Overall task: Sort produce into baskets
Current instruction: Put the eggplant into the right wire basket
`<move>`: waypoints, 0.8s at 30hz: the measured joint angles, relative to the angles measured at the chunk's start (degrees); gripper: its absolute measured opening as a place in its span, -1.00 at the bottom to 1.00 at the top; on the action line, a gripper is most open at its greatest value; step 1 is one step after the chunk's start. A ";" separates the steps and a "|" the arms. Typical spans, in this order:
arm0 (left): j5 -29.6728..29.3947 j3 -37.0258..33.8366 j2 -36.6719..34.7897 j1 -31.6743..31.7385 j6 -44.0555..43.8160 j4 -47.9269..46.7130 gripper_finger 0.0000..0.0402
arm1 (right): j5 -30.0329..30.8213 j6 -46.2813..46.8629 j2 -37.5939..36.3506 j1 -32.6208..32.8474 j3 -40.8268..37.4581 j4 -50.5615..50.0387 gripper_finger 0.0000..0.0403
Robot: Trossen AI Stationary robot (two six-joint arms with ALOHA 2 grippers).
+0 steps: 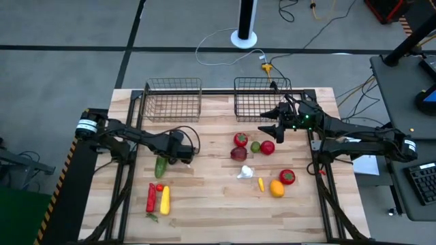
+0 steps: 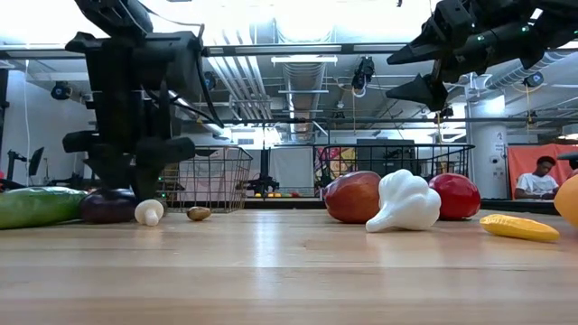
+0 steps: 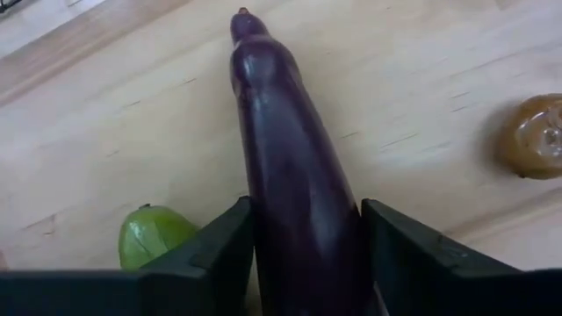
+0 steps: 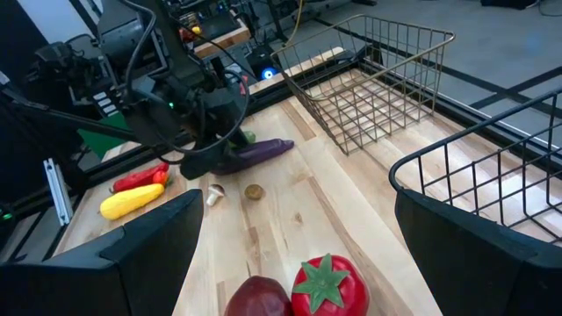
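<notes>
Produce is spread over the wooden table [image 1: 204, 204]. At the near left, a red pepper [image 1: 150, 197] and a yellow squash [image 1: 165, 199] are laid side by side. A little farther in, a green cucumber [image 1: 161, 165] is seen, and a purple eggplant [image 3: 294, 175] is laid just beside it. The left gripper [image 1: 182, 154] is set down over the eggplant. Its two fingers [image 3: 211, 254] are placed one on each side of the eggplant, close against it, but whether they are pressed tight on it cannot be told. A small white mushroom [image 4: 213, 194] and a small brown piece [image 4: 254, 191] are found near the eggplant.

Two wire baskets are stood at the far edge of the table, the left basket [image 1: 174, 100] and the right basket [image 1: 259, 102].

In the middle of the table a red tomato [image 1: 240, 139], a dark red round piece [image 1: 238, 154], a green lime [image 1: 255, 146] and a red apple [image 1: 267, 147] are grouped close together. Nearer, a white garlic [image 1: 246, 172], a small yellow piece [image 1: 261, 184], an orange [image 1: 276, 188] and another red tomato [image 1: 287, 177] are seen.

The right gripper [image 1: 276, 126] is held up in the air near the right basket, above the red pieces. Its fingers are spread wide apart and nothing is held in them.
</notes>
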 joint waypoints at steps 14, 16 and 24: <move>-1.18 5.26 -0.62 -0.81 7.68 0.10 -0.22 | -0.01 0.00 0.00 0.00 -0.04 -0.11 0.83; -2.73 7.41 -0.73 -0.87 10.39 0.10 -0.22 | -0.02 0.00 -0.03 0.00 -0.04 -0.11 0.83; -11.46 16.40 -2.24 -0.74 34.97 11.50 -0.23 | -0.50 -0.09 -2.64 0.00 1.98 -0.22 0.83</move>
